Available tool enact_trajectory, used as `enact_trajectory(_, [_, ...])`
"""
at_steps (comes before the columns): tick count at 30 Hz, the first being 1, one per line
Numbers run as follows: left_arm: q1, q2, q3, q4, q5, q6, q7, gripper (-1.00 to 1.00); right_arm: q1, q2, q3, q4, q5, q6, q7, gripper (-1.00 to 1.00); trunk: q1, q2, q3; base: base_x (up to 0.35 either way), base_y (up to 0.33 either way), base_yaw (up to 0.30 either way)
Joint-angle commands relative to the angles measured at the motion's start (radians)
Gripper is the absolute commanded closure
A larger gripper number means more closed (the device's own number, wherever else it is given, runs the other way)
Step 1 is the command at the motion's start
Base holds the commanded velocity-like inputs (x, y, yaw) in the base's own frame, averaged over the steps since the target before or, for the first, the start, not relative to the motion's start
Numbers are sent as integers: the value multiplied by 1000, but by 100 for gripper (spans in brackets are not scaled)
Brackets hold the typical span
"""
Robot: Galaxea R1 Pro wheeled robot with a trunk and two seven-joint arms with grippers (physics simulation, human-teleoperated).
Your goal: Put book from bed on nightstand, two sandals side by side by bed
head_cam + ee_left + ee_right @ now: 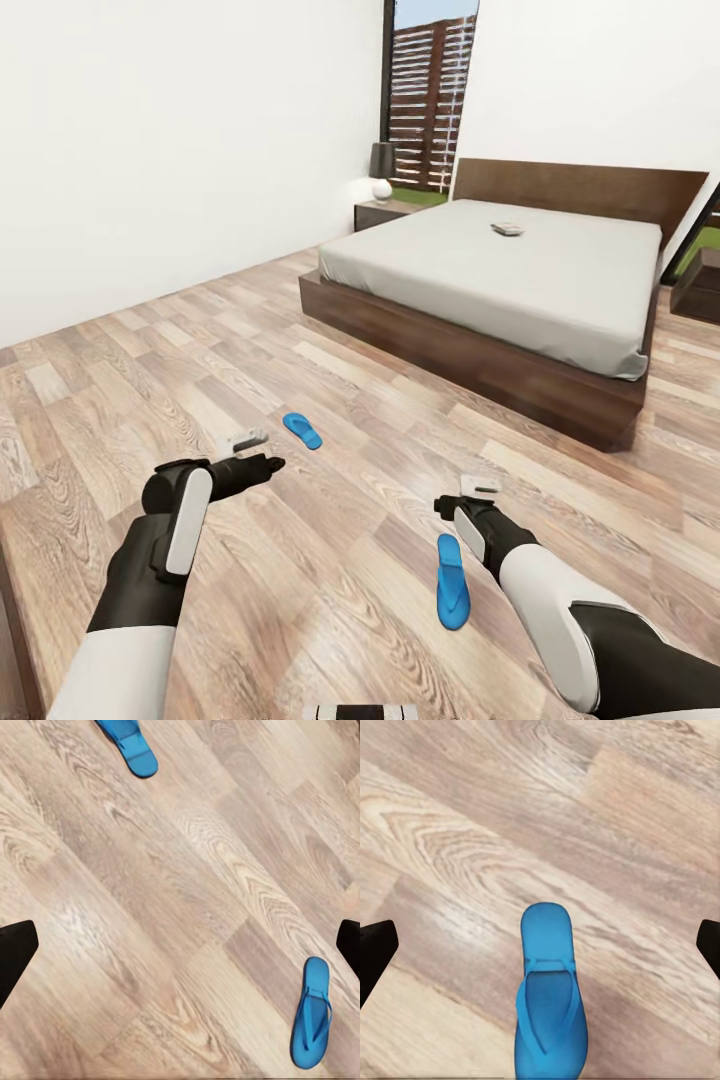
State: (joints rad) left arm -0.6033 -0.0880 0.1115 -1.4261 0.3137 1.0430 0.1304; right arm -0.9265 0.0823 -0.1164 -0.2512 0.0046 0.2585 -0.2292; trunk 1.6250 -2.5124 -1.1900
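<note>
Clearly both sets of fingers stand apart and empty: the right gripper (482, 490) hangs over the near sandal (452, 581), which lies between its spread fingers (375, 949), while the left gripper (245, 442) hovers above the wood floor (90, 400) near the far sandal (301, 430). The sandals lie well apart, not yet paired by the bed (480, 265). Farther off, the book (507, 229) sits on the mattress; the nightstand (385, 211) stands at the bed's far left. Nothing looks done.
</note>
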Motion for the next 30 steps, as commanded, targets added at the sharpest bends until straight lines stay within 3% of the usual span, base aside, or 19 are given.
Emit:
enact_trajectory(1, [0, -1, 1, 2, 10, 4, 10, -100, 0, 1, -5, -2, 1, 5, 0, -100, 0, -1, -5, 0, 0, 0])
enact_trajectory(14, [0, -1, -1, 22, 7, 4, 11, -100, -1, -1, -1, 0, 3, 10, 23, -100, 6, -4, -55, 0, 0, 0])
enact_trajectory(22, [0, -6, -2, 22, 8, 4, 11, -100, -68, -9, -4, 7, 8, 119, 110, -100, 10, -6, -86, 0, 0, 0])
enact_trajectory(30, [0, -6, -3, 22, 7, 4, 11, -100, -79, -11, -3, 6, 9, 130, 116, -100, 13, -7, -117, 0, 0, 0])
